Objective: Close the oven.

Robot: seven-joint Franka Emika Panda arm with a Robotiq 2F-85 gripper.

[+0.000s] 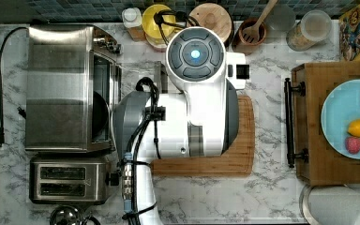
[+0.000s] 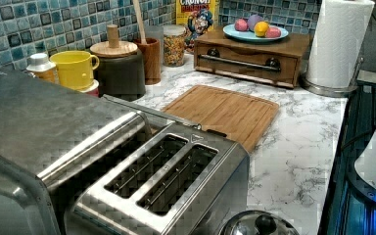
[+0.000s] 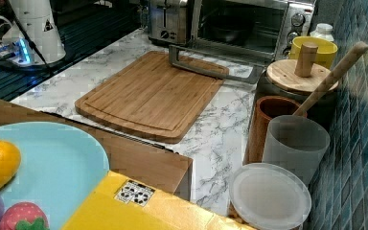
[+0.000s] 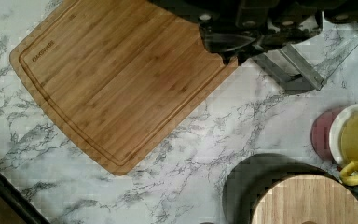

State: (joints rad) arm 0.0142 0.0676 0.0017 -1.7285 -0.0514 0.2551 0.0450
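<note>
The large boxy brushed stainless-steel toaster oven is found at the far end of the white marbled bench in the right view, beside a smaller two-slot steel toaster. Its glass door is dropped fully open, lying flat, with the long metal bar handle resting over the edge of the rectangular bamboo cutting board.

The door is judged rigid, hinged along its lower edge, moderately light, and breakable in the glass. The smooth bar may prove slippery. A lift from beneath the bar, near its middle, is advised.

The pincer is seen dark at the frame edge of the wrist view, near the handle; whether its jaws are apart or together cannot be told. In the top view, the white arm covers the door.
</note>
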